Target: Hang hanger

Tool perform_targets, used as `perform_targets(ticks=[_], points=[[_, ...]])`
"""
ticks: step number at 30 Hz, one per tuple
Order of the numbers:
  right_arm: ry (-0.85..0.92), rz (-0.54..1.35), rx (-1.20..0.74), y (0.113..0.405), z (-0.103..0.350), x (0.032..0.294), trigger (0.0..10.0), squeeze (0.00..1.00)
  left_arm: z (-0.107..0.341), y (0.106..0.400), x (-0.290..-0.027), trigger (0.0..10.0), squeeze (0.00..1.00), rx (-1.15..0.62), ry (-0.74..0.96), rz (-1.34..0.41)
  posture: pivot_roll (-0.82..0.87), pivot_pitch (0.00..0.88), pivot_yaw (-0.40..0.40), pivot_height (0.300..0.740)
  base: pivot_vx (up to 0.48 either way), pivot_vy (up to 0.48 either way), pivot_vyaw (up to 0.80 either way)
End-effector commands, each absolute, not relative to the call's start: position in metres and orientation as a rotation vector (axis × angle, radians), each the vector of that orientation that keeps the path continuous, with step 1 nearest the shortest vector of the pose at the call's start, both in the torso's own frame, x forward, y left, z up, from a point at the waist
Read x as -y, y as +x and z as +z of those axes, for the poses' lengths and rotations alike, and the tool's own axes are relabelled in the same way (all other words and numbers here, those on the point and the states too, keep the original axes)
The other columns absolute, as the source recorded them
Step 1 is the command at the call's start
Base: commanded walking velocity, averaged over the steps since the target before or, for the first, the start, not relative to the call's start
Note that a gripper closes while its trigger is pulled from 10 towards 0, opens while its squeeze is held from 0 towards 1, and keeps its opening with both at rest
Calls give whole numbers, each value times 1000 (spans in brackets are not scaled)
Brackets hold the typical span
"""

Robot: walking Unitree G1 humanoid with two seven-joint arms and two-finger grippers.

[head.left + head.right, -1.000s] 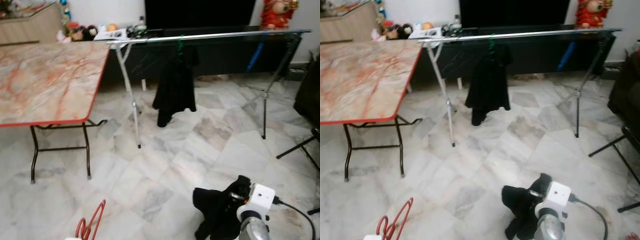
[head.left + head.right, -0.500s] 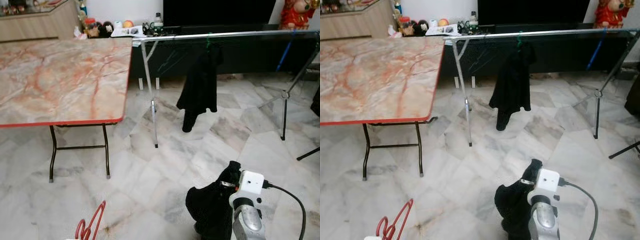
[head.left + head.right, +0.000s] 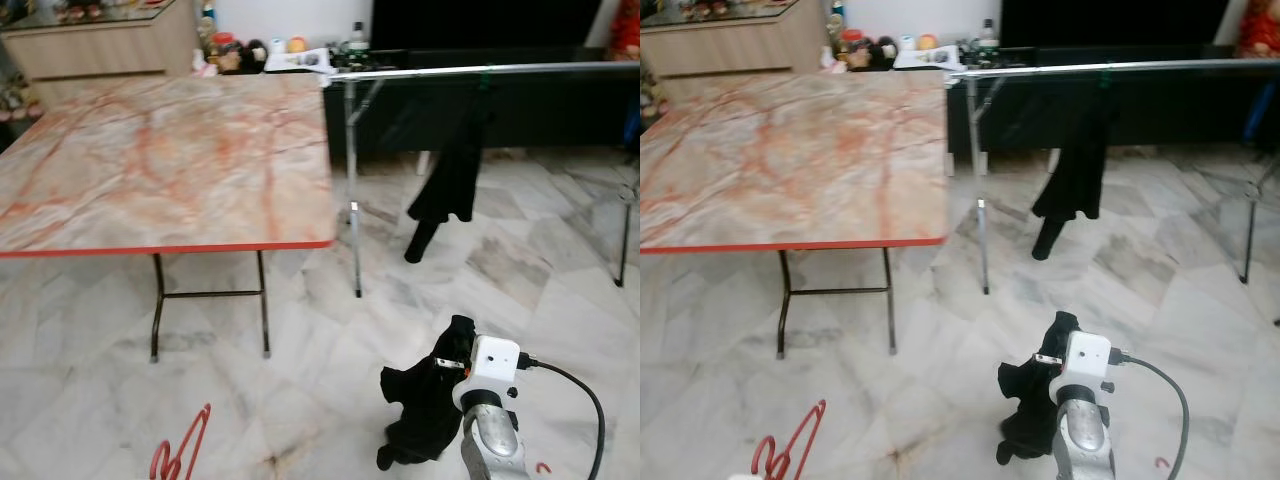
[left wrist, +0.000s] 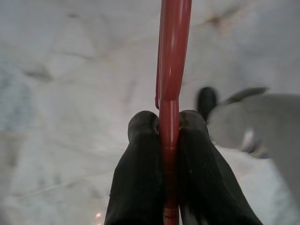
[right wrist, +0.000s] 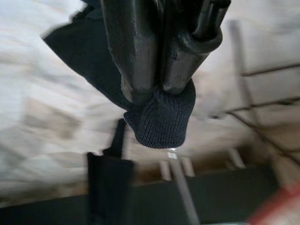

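The red hanger [image 4: 172, 70] is pinched by the left gripper [image 4: 168, 126], the black garment [image 3: 425, 400] by the right gripper [image 5: 159, 89]; loose cloth could be snagged or dropped before the rail [image 3: 480, 70] is reached.

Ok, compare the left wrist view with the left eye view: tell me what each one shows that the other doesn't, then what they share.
Left wrist view: the left gripper up close, its black fingers shut on the red hanger, with pale floor behind.

Left eye view: the marble-topped table, the drying rack with a black garment hanging from it, and the right gripper holding black cloth.

Both: the red hanger, low on the robot's left, and the marble floor.
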State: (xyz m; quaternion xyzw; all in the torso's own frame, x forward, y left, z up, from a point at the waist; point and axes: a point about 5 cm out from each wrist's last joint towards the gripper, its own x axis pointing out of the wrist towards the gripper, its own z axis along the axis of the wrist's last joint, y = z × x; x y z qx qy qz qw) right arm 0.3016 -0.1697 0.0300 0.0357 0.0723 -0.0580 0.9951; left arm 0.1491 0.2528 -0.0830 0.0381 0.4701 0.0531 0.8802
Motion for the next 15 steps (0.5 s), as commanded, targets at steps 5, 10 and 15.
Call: perform_targets(ticks=[5,10,15], points=[[43,-133,-95,307,41,181,10000,0,-84,148,-251,10000,0,-984,75,115,65,68,47,740,0,480,0],[32,-129,-86,308,42,181,10000,0,-85,147,-250,10000,0,-988,69,117,67,65,44,740,0,480,800],[34,-128,-83,308,43,180,10000,0,-85,147,-249,10000,0,-991,66,115,68,62,43,740,0,480,800]])
